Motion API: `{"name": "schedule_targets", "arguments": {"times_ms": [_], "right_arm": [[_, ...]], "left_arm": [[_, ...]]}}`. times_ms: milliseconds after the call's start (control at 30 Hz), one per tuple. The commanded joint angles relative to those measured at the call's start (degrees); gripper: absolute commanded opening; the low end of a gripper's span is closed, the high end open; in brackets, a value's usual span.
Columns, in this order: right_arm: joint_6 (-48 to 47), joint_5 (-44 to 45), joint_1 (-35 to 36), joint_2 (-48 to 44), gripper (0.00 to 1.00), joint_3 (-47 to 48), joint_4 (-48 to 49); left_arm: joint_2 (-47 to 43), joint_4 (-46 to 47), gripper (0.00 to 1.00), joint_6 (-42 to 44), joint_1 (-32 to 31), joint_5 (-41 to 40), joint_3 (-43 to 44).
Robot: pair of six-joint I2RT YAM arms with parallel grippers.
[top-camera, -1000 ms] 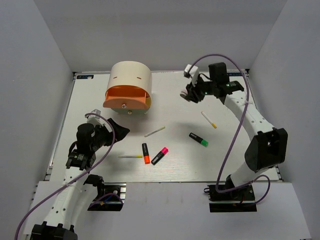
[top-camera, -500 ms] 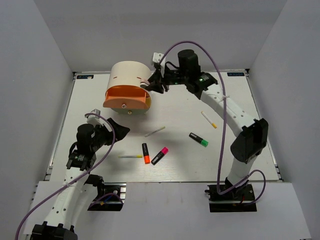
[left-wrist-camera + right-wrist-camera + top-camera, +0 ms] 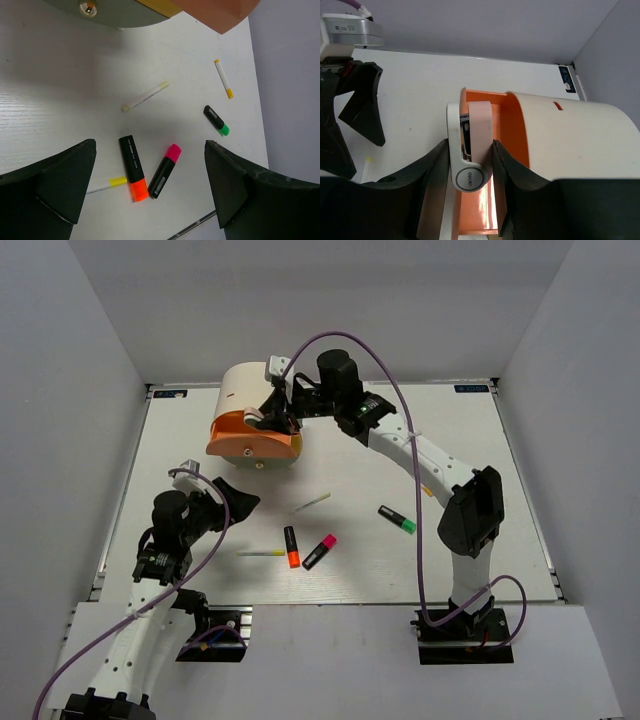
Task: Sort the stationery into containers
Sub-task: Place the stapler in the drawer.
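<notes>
Over the open orange drawer (image 3: 512,125), right gripper (image 3: 470,165) jaws clamp a pink-white piece (image 3: 479,125), seemingly due for release; left gripper (image 3: 150,145) jaws wide.

Orange drawer (image 3: 215,12) — cropped at top.

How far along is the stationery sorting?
Done: the orange drawer stands open. In hand: the right tool holds a pink-white piece over it. Left: orange highlighter, pink highlighter, green highlighter and three pens lie on the table; the left tool is open, empty.
</notes>
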Motion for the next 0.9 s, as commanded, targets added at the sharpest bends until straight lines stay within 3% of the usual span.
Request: {"name": "schedule_targets", "arguments": {"times_ms": [0,433,667,767,800,833,867], "right_arm": [[0.6,2.9,0.3,1.7,0.23,2.4,5.2],[-2.2,4.6,1.0,3.7,0.6,2.2,3.8],[-3.0,4.1,0.9,0.0,0.63,1.2,4.5],[-2.9,4.0,0.5,-3.5,0.47,-0.2,4.8],[-3.0,4.3,0.2,-4.3,0.39,-1.1,5.2],[-2.9,4.9,0.2,-6.2,0.22,-1.7,5.3],[-3.1,5.2,0.1,-7.1,0.17,-4.4,5.5]], "left_arm": [[0.4,2.0,0.99,0.0,-0.1,0.9,-0.4],[4.2,6.2,0.99,0.0,-0.1,0.9,0.8],[9.4,10.0,0.99,0.5,-0.1,-0.2,3.7],[11.6,11.9,0.95,1.0,-0.1,-1.5,4.3],[12.2,12.5,0.93,1.0,-0.1,-2.1,4.8],[12.8,13.1,0.9,1.0,-0.1,-2.1,4.8],[13.5,14.6,0.87,1.0,-0.1,-2.1,5.5]]}}
